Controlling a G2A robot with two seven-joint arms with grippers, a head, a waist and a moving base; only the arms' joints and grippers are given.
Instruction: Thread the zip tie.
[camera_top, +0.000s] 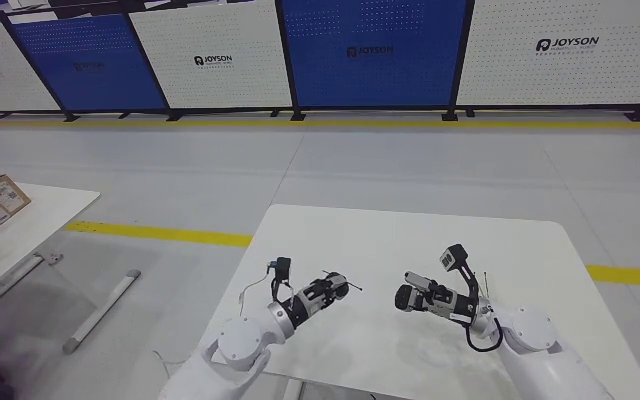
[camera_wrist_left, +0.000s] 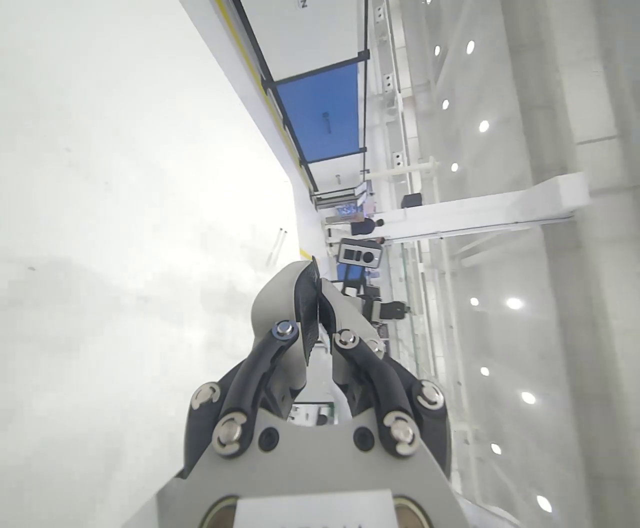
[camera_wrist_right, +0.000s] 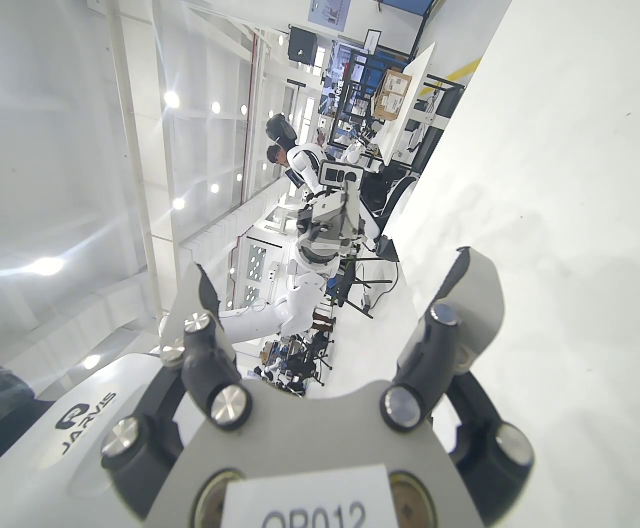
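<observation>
Left gripper (camera_wrist_left: 313, 270) pinched shut on an apparent zip tie (camera_top: 352, 288), which juts toward the right gripper (camera_wrist_right: 332, 267), spread wide and empty. Pre-threading stage; the next move likely calls for gripping the free tip precisely.

A flat white tabletop (camera_top: 400, 240) sits at lower centre. Along the top edge, perforated wall panels (camera_top: 372, 80) alternate blue and white. A yellow floor stripe (camera_top: 160, 233) runs at left. The left gripper (camera_wrist_left: 316, 280) is textured black inside, pale grey outside.

Top view: my left gripper (camera_top: 337, 287) and right gripper (camera_top: 405, 297) face each other, apart, over the near half of the white table (camera_top: 400, 235).
</observation>
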